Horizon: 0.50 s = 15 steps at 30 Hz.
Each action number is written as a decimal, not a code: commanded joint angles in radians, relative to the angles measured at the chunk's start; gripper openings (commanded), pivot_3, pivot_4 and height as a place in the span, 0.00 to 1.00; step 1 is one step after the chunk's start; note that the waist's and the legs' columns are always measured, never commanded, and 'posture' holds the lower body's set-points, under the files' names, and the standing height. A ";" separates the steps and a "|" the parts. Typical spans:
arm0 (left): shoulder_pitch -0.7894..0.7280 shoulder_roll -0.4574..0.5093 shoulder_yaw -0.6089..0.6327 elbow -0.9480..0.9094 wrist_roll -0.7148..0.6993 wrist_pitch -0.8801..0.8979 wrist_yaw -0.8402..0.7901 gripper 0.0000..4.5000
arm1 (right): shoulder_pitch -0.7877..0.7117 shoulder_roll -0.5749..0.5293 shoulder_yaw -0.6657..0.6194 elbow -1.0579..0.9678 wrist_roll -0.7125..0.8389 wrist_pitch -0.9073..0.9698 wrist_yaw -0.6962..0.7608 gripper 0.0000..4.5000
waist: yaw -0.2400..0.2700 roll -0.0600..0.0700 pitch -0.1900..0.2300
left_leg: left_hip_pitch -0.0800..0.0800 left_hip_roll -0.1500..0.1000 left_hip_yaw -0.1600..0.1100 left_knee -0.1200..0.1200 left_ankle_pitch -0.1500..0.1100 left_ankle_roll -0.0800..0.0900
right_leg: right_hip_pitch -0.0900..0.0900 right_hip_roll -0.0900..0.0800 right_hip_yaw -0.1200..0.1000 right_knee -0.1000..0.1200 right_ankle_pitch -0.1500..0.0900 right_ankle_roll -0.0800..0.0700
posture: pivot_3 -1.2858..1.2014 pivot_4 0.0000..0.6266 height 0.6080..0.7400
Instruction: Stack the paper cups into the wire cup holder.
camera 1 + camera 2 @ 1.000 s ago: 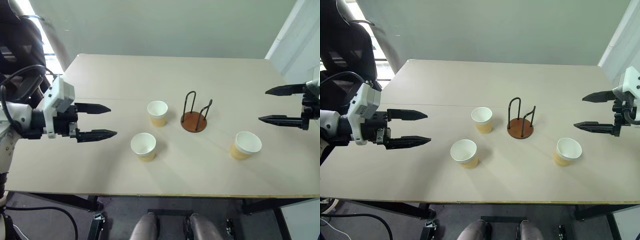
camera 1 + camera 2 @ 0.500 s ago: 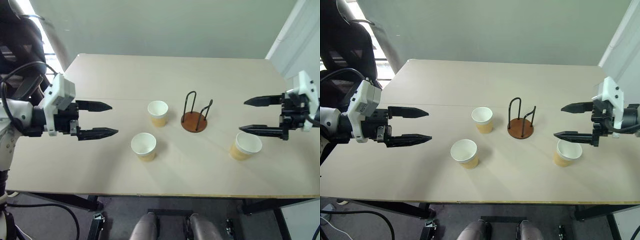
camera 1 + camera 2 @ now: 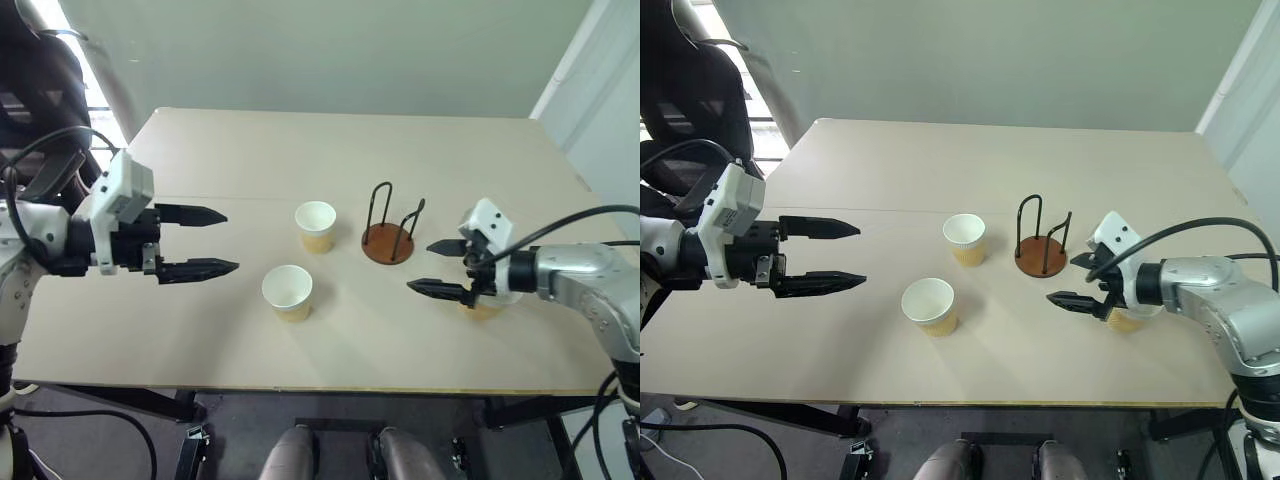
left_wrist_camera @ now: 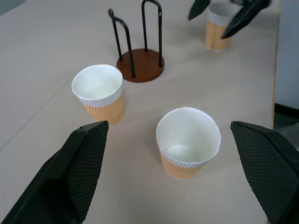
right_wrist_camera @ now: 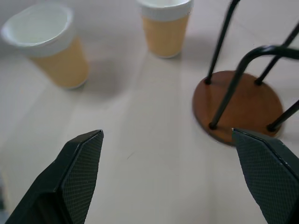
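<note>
Left wrist view: third cup (image 4: 218,30) behind right gripper (image 4: 229,16).

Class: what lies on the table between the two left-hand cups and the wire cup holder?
Nothing: bare table in the right wrist view.

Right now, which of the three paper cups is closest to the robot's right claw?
The cup on the robot's right of the wire holder, partly hidden behind the open right gripper. The other two cups stand on the holder's other side.

You see two paper cups (image 4: 188,141) upright between your spread left fingers (image 4: 79,168), the wire cup holder (image 4: 140,65) beyond them.
</note>
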 commanded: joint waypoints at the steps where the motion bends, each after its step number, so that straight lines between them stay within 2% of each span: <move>1: -0.018 0.015 0.061 -0.045 -0.046 0.021 0.011 0.99 | -0.046 0.039 0.009 0.042 -0.042 0.029 -0.079 1.00 | 0.001 0.000 0.000 | 0.000 0.000 0.000 0.000 0.000 0.000 | 0.000 0.000 0.000 0.000 0.000 0.000 | 0.52 0.24 1.00; 15: 0.016 -0.029 0.127 -0.096 -0.046 -0.048 0.099 0.99 | -0.129 0.244 0.047 0.204 -0.140 -0.013 -0.214 1.00 | 0.001 0.000 0.000 | 0.000 0.000 0.000 -0.001 0.000 -0.001 | -0.001 0.000 0.000 0.000 0.000 -0.001 | 0.52 0.24 1.00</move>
